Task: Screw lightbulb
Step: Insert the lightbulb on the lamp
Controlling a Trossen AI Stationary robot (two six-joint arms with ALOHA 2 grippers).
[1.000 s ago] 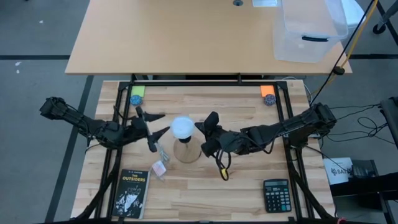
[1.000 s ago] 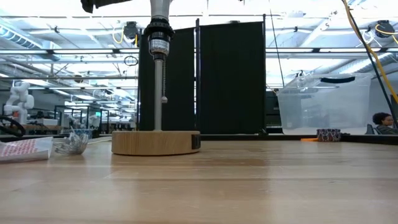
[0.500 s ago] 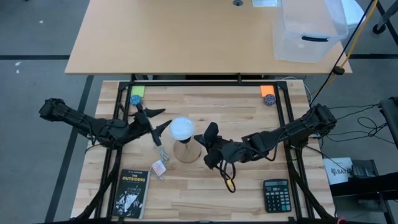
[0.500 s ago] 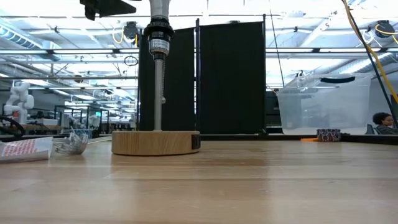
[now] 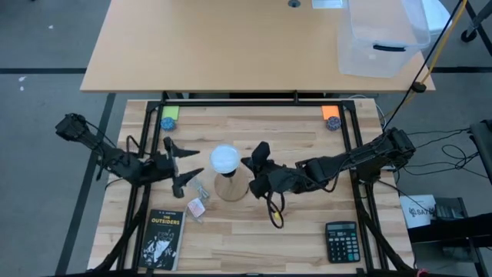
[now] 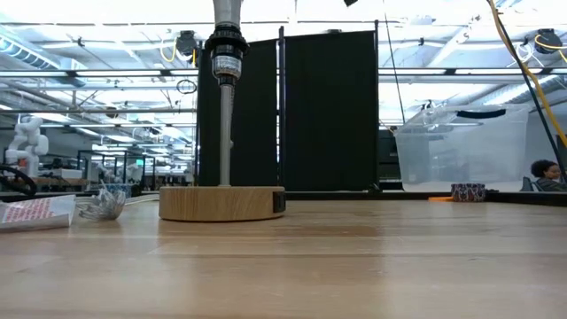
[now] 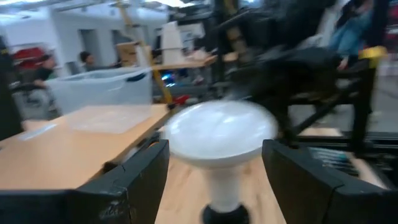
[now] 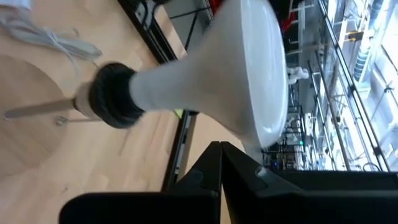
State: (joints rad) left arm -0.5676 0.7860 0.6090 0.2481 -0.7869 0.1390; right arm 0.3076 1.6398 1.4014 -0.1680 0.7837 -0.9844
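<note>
With the lightbulb [image 5: 225, 158] seated in the black socket [image 8: 114, 96] atop the wooden stand [image 5: 231, 186], the left end effector [image 5: 183, 161] sits just beside it, fingers spread wide and empty, globe dead ahead between them. Best move, I'd say: ease in level, close gently on the globe's widest part, twist without tipping the stand. The right end effector [image 5: 254, 165] is pinched shut, holding nothing, close on the bulb's far side and crowding the turn. Crinkled wrapper [image 5: 201, 188] and book [image 5: 162, 238] lie nearby.

lightbulb [image 5: 224, 158] on stand [image 5: 231, 185], left tool [image 5: 178, 163] L, right tool [image 5: 251, 170] R
</note>
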